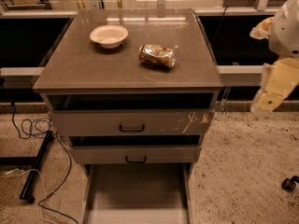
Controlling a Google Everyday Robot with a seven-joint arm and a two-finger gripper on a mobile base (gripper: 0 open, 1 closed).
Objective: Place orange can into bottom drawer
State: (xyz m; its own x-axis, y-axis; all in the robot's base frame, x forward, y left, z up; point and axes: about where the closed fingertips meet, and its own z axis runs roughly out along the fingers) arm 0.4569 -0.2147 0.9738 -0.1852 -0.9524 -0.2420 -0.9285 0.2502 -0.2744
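**Can lying on the bench, drawer open below**

The bench [93, 64] carries the things at reach height. Under its front edge the bottom drawer [135, 190] stands pulled out, so I judge a drop from above is possible. My arm [285, 31] hangs off the bench's right side, well apart from it and bent downward. The white bowl [109, 35] sits toward the bench's back left. The orange can [157, 56] lies on its side near the bench's middle, untouched. My gripper [268, 94] hangs beyond the bench's right edge. It is spread wide open.
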